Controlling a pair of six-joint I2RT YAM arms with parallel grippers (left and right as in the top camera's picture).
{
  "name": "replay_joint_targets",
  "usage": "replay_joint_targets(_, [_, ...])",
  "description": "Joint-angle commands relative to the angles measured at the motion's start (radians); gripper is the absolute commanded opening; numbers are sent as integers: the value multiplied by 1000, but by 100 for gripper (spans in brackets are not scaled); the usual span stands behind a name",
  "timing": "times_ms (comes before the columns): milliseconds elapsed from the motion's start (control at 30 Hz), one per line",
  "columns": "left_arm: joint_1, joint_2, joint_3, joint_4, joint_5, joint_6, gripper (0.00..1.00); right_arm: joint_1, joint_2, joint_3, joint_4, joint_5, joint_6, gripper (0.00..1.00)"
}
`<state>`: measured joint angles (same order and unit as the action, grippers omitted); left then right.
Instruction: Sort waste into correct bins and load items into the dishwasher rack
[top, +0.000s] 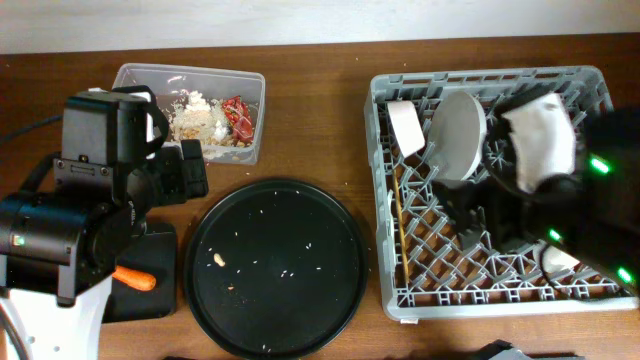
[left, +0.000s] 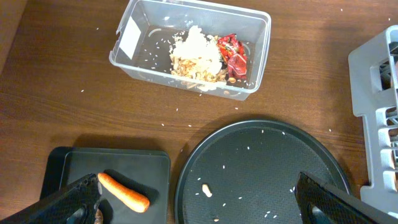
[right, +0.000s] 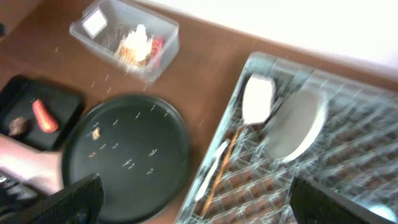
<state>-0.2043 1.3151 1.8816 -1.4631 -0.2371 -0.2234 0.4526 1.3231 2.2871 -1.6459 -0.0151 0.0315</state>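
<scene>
The clear tub (top: 190, 110) holds white tissues, a red wrapper (left: 233, 55) and rice scraps. The carrot piece (left: 123, 191) and a brown lump (right: 17, 126) lie in the shallow black tray (left: 118, 165). The grey rack (top: 490, 190) holds the plate (top: 458, 135), white cup (top: 405, 125), chopsticks (top: 400, 215), fork (right: 211, 168) and bowl (top: 540, 140). The blue cup is out of view. My left gripper (left: 202, 208) is open and empty, above the gap between the black tray and the round tray. My right gripper (right: 199, 205) is open and empty over the rack.
The large round black tray (top: 275, 265) lies between the bins and the rack, with a few rice grains and a beige scrap (left: 206, 190) on it. My left arm (top: 90, 210) covers most of the shallow tray from above. The right wrist view is blurred.
</scene>
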Motion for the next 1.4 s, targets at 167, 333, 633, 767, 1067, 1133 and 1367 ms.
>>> replay_joint_targets(167, [4, -12, 2, -1, -14, 20, 99, -372, -476, -830, 655, -243, -323, 98])
replay_joint_targets(333, [4, -12, 2, -1, -14, 20, 99, -396, -926, -1638, 1147, -248, -284, 98])
replay_joint_targets(633, [4, -12, 2, -1, -14, 20, 99, -396, -1320, -2211, 1450, -266, -180, 98])
replay_joint_targets(767, [4, -12, 2, -1, -14, 20, 99, -395, -1320, -2282, 1595, -266, -157, 98])
replay_joint_targets(1067, [4, -12, 2, -1, -14, 20, 99, -395, -1320, -2282, 1595, -266, -157, 98])
replay_joint_targets(1133, [5, -13, 2, -1, -14, 20, 99, -395, -1320, -2282, 1595, -266, -157, 98])
replay_joint_targets(1367, [10, -517, -667, 706, 134, 262, 99, -395, -1320, -2282, 1595, -266, -157, 98])
